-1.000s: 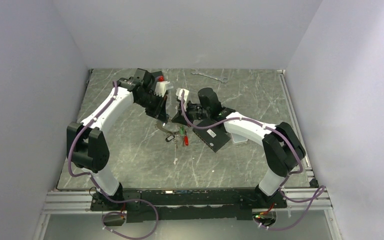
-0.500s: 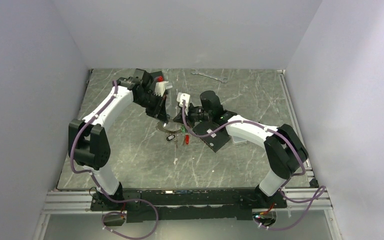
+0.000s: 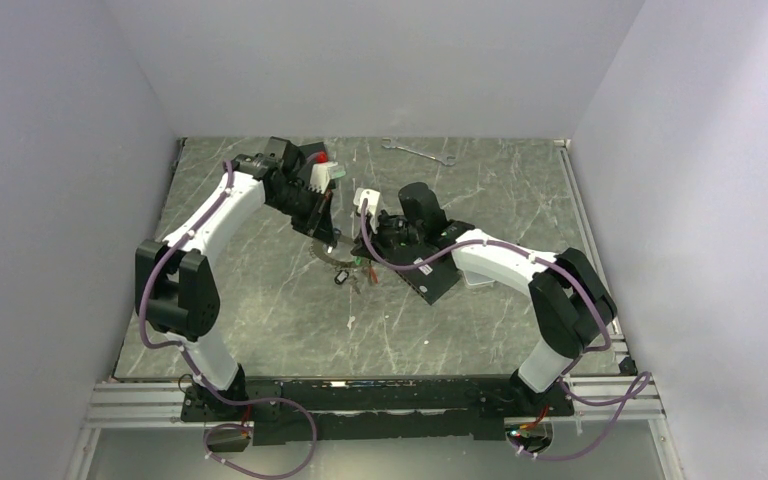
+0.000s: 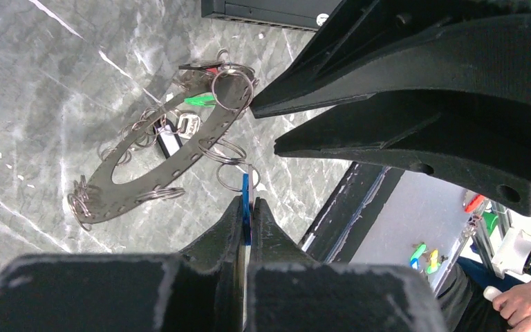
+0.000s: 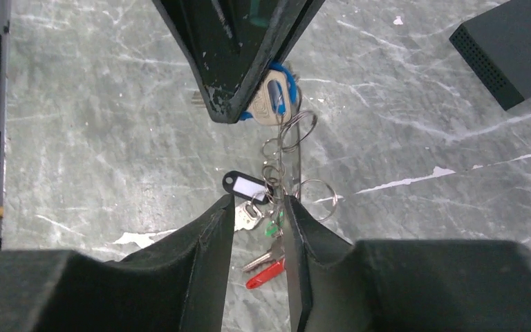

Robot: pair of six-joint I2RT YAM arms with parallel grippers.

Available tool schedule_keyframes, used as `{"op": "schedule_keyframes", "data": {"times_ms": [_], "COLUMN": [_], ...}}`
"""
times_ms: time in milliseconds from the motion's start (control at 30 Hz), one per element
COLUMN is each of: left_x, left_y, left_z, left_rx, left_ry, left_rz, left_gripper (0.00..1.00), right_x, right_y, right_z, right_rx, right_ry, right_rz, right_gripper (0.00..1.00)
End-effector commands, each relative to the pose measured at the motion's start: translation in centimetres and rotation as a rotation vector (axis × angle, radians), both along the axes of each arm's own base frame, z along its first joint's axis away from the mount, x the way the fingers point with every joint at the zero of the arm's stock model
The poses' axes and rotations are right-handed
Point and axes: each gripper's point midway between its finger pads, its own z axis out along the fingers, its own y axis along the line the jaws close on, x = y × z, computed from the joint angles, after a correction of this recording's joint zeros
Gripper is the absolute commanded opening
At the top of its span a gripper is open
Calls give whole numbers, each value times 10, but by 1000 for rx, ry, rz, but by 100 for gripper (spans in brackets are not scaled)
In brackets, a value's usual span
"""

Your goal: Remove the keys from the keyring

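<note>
Two arms, one keyring, and I count five keys on it. The left arm arches up from its near-left base and tips its wrist down over the middle of the worktop. The right arm stretches low and leftward across the one flat black box. The claws meet almost tip to tip.

The left claw is clenched flat on the blue key, with only a thin blue edge showing between its fingers. The right claw shows a narrow gap, with the green key and red key seen through it. Whether it actually grips anything, I can't tell.

The keyring sits mid-worktop between the claws. It is a flat grey crescent punched with holes, with several small wire rings hanging off its edge. The right wrist view sees it edge-on as a thin line just beside that claw's right finger. A dark tag with a white label and a plain silver key dangle beside it. One silver wrench lies far back, well apart.
</note>
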Motion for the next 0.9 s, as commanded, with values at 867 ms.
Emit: {"op": "schedule_keyframes", "data": {"times_ms": [867], "left_x": [-13], "left_y": [-11], "left_z": [36], "left_rx": [-78], "left_ry": [-89], "left_rz": [-66], "left_gripper": [0], "right_x": [14], "right_y": [28], "right_z": [38], "right_rx": [99], "right_ry": [92], "right_rz": [-12], "right_gripper": [39]}}
